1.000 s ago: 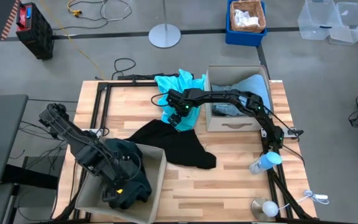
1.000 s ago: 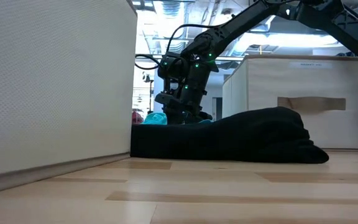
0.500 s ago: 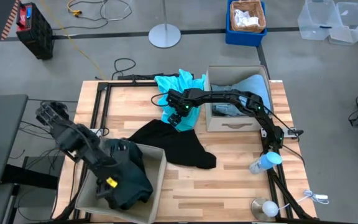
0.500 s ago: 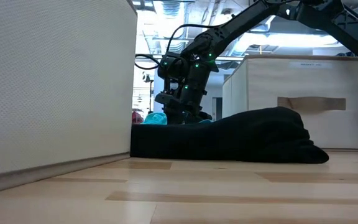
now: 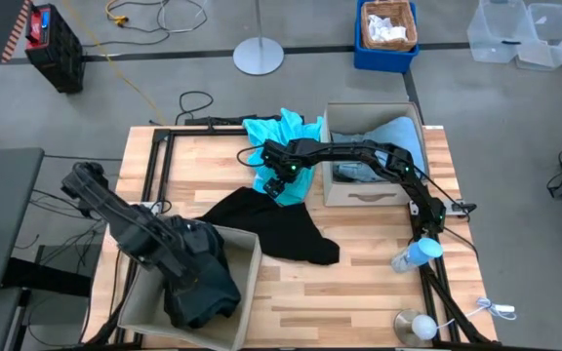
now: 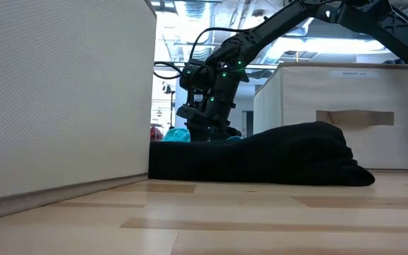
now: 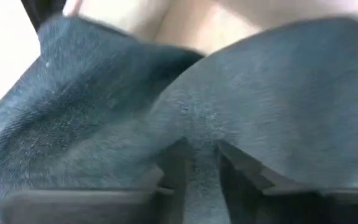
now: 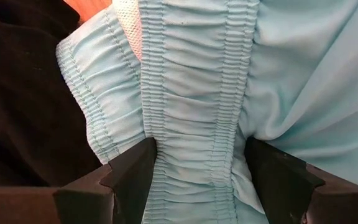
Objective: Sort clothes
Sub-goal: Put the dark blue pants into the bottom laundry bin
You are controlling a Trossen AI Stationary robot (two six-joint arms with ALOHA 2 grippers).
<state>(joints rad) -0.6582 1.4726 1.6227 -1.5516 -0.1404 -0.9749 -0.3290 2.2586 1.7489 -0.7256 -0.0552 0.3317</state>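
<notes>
The dark green garment (image 5: pixel 201 278) hangs from my left gripper over the beige bin (image 5: pixel 249 255) at the table's near left. My left gripper (image 5: pixel 177 276) is up above the bin and shut on its cloth (image 7: pixel 197 155). The turquoise garment (image 5: pixel 279 132) lies spread at the table's far middle. My right gripper (image 5: pixel 283 185) is low over its near part, fingers wide open astride its gathered waistband (image 8: pixel 188 106). The black garment (image 5: pixel 273 229) lies flat on the table between the two bins. The pale dusty-blue garment (image 5: pixel 395 136) lies in the right bin (image 5: pixel 364 195). My left gripper pinches a raised fold of the dark green cloth (image 7: pixel 199 140) between its two fingers (image 7: pixel 174 165). It points down above the bin. The rest of the garment hangs from the fingers over the bin. My right gripper's fingers (image 8: pixel 129 171) stand in the turquoise cloth on either side of the elastic waistband (image 8: pixel 191 162), pointing down. The fingertips are sunk in the folds, and the garment lies flat on the table.
The left bin's tall wall (image 6: pixel 62 92) fills the low view's left side. A spray bottle (image 5: pixel 413 255) and a small white round thing (image 5: pixel 418 325) stand at the table's near right. Bare wood shows along the near edge (image 5: pixel 349 302).
My left arm has moved a little toward the table's far side, staying over the left bin. Its gripper has kept hold of the dark green garment. My right gripper has kept still on the turquoise garment.
</notes>
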